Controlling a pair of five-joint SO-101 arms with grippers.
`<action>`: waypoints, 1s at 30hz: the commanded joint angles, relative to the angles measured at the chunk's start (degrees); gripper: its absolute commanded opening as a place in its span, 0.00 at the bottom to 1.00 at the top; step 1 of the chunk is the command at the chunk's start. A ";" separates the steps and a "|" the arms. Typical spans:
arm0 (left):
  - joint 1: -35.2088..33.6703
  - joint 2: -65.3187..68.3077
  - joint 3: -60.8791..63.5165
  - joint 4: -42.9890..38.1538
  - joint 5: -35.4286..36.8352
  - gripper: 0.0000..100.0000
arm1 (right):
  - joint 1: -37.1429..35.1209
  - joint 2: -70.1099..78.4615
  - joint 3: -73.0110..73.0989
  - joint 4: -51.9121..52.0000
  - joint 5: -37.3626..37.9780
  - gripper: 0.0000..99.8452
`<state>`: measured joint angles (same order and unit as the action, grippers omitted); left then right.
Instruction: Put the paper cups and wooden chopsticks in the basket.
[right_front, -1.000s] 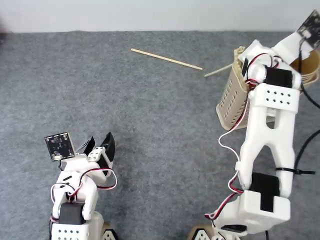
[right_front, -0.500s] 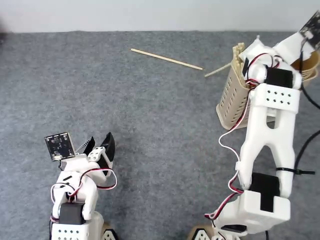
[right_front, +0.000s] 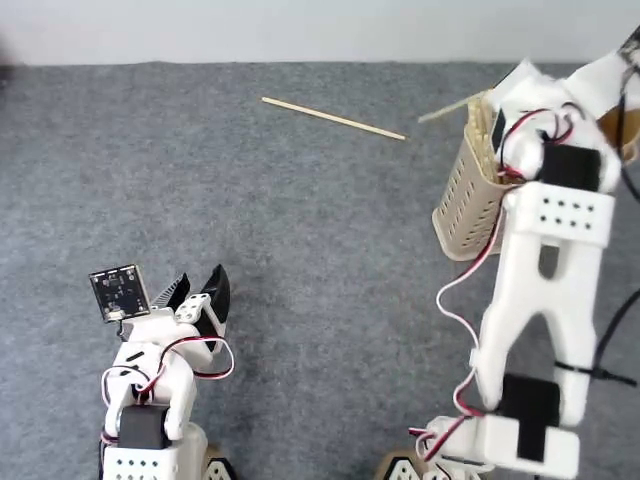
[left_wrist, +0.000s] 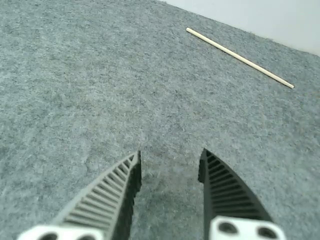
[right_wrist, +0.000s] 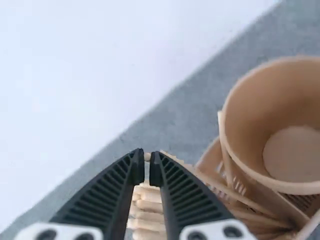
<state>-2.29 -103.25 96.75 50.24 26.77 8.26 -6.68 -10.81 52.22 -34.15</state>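
One chopstick (right_front: 445, 108) between right jaws, by basket (right_front: 465, 195)

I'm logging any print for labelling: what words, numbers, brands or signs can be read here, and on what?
None can be read.
The small circuit board in the high view carries tiny marks, too small to read.
The basket, the paper cup and the loose chopstick show no print.
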 joint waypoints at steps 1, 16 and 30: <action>0.00 -0.53 -0.31 0.18 -0.79 0.19 | 0.04 -6.02 -2.46 -0.84 2.99 0.01; 0.00 -0.53 -0.31 0.18 -0.79 0.19 | -1.01 -22.20 -2.46 3.12 25.49 0.01; 0.00 -0.53 -0.31 0.18 -0.79 0.19 | -0.57 -38.64 -2.46 12.53 37.98 0.01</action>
<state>-2.29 -103.25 96.75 50.24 26.77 7.38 -42.81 -10.90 63.12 2.15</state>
